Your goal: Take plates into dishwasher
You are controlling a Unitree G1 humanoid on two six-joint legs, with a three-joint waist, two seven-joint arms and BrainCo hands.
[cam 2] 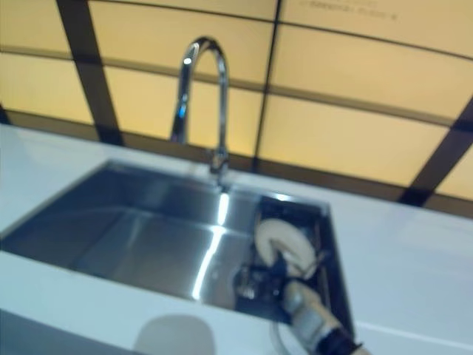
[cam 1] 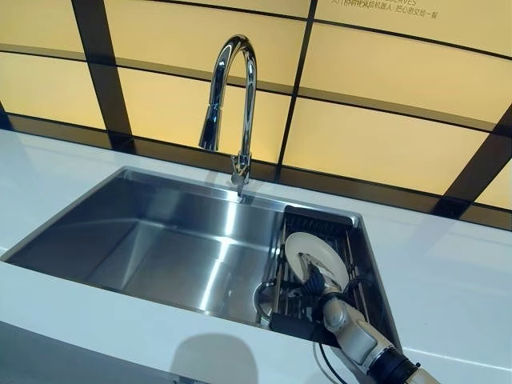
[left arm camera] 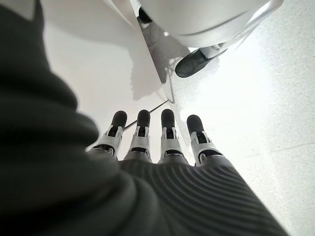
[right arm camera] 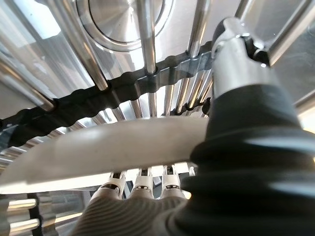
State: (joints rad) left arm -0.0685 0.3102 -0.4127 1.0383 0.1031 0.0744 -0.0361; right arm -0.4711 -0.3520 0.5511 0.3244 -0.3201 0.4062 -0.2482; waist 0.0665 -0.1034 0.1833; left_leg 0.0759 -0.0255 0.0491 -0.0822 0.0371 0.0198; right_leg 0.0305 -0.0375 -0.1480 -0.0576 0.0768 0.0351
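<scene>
A white plate [cam 1: 316,254] stands on edge in the dark wire rack [cam 1: 320,220] at the right end of the steel sink [cam 1: 144,232]. My right hand [cam 1: 336,314] reaches into the rack from the lower right and holds its open fingers around the plate's near rim, not yet gripping it. In the right wrist view the plate [right arm camera: 108,147] crosses between the fingers [right arm camera: 142,186] on one face and the thumb [right arm camera: 238,69] on the other. My left hand [left arm camera: 147,142] shows only in its wrist view, fingers straight, hanging over the floor and holding nothing.
A tall chrome faucet [cam 1: 236,80] rises behind the sink's middle. White countertop [cam 1: 448,280] surrounds the basin, with a yellow panelled wall behind. The round drain [right arm camera: 115,19] lies below the rack's bars.
</scene>
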